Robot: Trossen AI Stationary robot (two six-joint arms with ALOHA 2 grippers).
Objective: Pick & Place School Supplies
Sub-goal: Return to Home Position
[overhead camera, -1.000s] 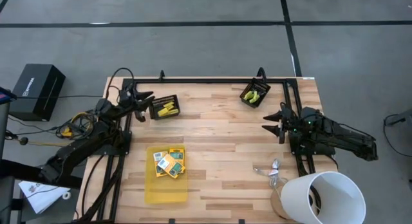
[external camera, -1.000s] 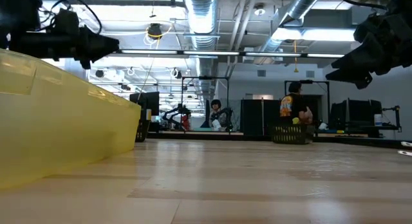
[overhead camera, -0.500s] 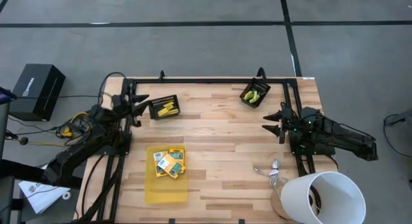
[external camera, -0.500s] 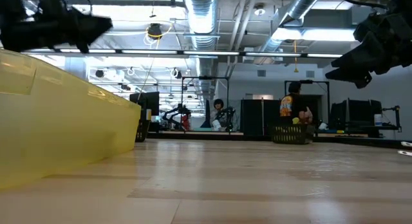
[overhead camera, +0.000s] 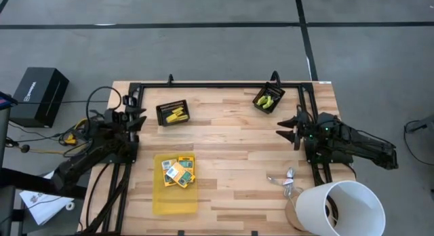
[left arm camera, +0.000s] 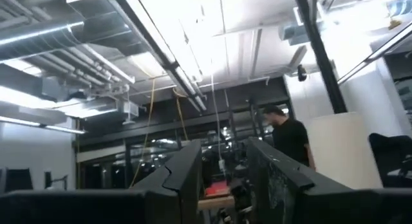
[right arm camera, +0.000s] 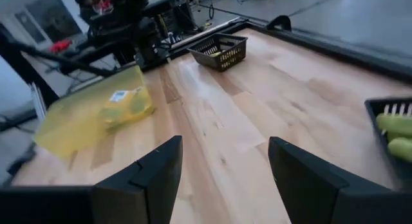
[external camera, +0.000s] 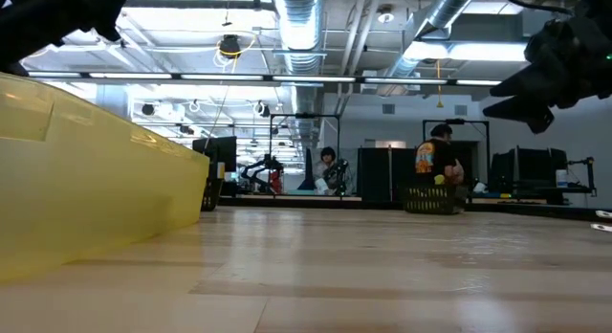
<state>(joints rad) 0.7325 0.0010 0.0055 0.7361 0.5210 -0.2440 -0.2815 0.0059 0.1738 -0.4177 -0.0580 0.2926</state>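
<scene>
Small printed boxes point(overhead camera: 178, 171) lie flat in the translucent yellow tray point(overhead camera: 169, 199); the right wrist view shows these boxes point(right arm camera: 125, 103) too. Short yellow sticks point(overhead camera: 175, 114) lie in a black basket near the far left. Yellow-green handled tools point(overhead camera: 268, 100) sit in a second black basket at the far right. My left gripper point(overhead camera: 137, 112) is open at the table's left edge, left of the stick basket and tipped upward; its wrist view point(left arm camera: 222, 179) shows the ceiling and the room beyond. My right gripper point(overhead camera: 287, 131) is open above bare wood near the right edge, holding nothing point(right arm camera: 225, 179).
A white cylindrical container point(overhead camera: 341, 207) stands at the near right corner, with silvery metal clips point(overhead camera: 285, 182) beside it. A black frame runs along the table's far edge point(overhead camera: 217, 85). Bare wood lies between the tray and the right gripper. People stand in the room behind point(external camera: 435, 161).
My left arm has drawn back from beside the stick basket toward the table's left edge and risen, still showing in the low view's upper left corner. The right arm and all objects have stayed where they were.
</scene>
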